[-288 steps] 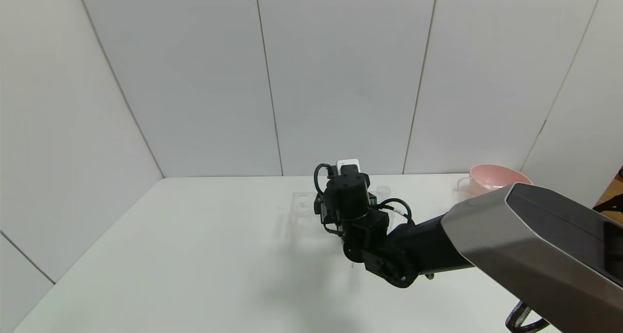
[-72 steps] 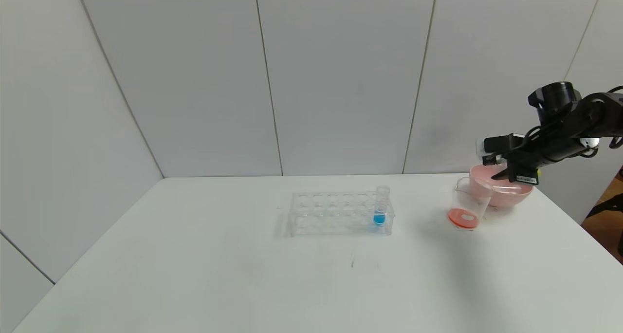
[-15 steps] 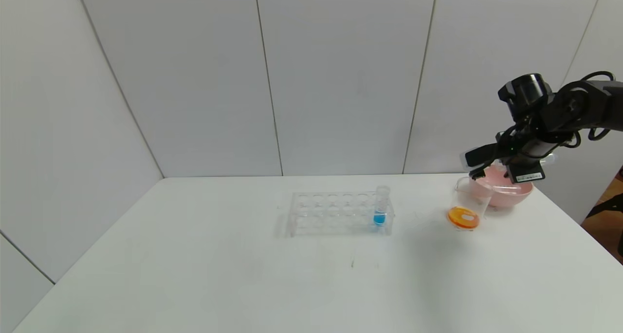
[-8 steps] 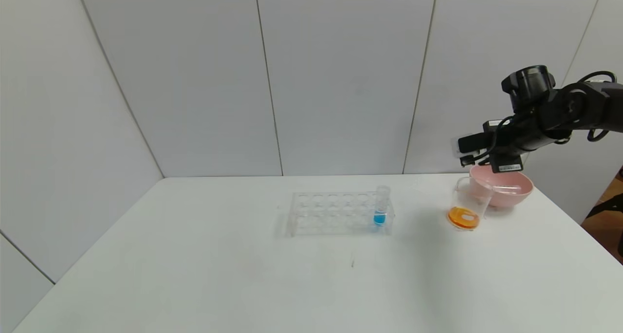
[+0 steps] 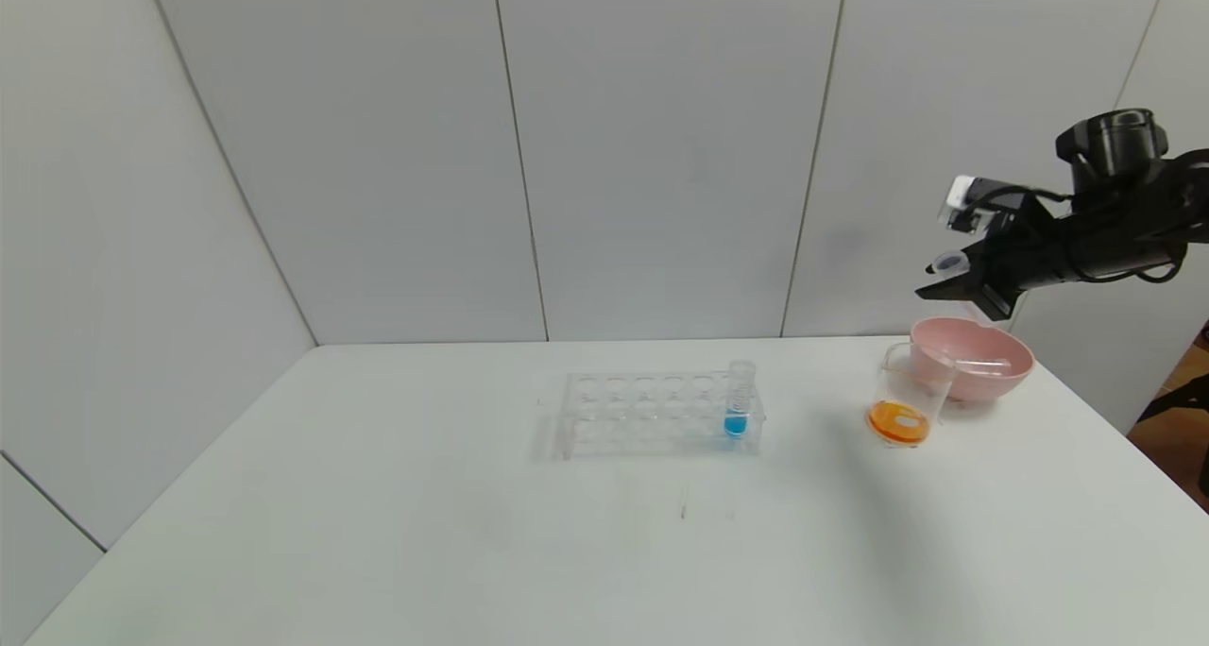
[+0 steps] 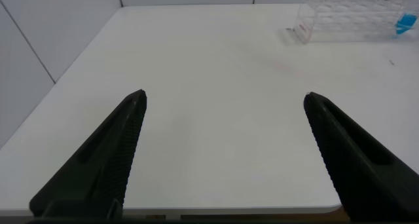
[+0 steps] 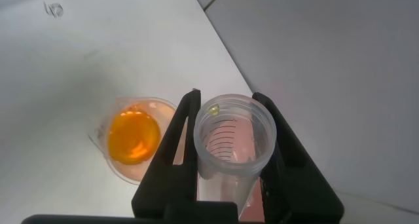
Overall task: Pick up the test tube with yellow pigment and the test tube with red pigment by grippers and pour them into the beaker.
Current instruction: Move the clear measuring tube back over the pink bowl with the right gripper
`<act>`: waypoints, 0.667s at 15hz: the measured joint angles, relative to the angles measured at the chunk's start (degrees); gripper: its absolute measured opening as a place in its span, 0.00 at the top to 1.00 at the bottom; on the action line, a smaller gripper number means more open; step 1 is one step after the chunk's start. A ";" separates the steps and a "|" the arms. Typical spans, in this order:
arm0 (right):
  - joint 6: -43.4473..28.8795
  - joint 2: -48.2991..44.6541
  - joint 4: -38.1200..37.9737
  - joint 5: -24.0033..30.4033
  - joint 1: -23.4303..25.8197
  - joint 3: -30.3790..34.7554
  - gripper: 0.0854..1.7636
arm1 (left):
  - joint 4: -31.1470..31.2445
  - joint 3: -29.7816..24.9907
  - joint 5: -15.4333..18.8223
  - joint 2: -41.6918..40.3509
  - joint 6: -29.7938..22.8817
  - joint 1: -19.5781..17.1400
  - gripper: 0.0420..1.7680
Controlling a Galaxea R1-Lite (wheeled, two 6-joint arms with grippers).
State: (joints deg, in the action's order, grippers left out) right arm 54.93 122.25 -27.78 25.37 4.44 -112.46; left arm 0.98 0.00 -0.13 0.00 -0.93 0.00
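Observation:
My right gripper (image 5: pixel 952 280) is shut on the test tube with yellow pigment (image 5: pixel 948 263), held high above the pink bowl. In the right wrist view the tube (image 7: pixel 234 135) sits between the fingers (image 7: pixel 180 129), nearly empty, with one yellow drop at its rim. The beaker (image 5: pixel 904 405) stands on the table left of the bowl and holds orange liquid; it also shows in the right wrist view (image 7: pixel 134 137). A clear tube (image 5: pixel 982 365) lies in the bowl with no red showing in it. My left gripper (image 6: pixel 224 96) is open and empty over the table's near left part.
The pink bowl (image 5: pixel 1015 363) stands at the back right, touching the beaker. A clear tube rack (image 5: pixel 652 415) stands mid-table with a blue-liquid tube (image 5: pixel 739 402) at its right end; the rack also shows in the left wrist view (image 6: pixel 350 18).
My right gripper has risen and moved right, away from the beaker's mouth, still holding the tube. The beaker's liquid, red 4.8 s ago, is orange.

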 joint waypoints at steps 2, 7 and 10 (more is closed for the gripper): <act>-13.08 -2.84 0.37 5.17 -0.09 0.46 0.70 | 0.00 0.00 0.00 0.00 -0.02 0.00 0.03; -37.56 -7.64 12.59 12.46 4.49 1.02 0.70 | 0.00 0.00 -0.02 0.00 0.00 0.00 0.03; -49.14 -8.14 28.03 9.94 7.61 3.91 0.70 | 0.00 0.00 -0.02 0.00 -0.02 0.00 0.03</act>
State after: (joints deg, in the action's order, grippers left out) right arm 5.79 114.10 0.24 35.30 12.04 -108.55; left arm 0.98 0.00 -0.16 0.00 -0.95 0.00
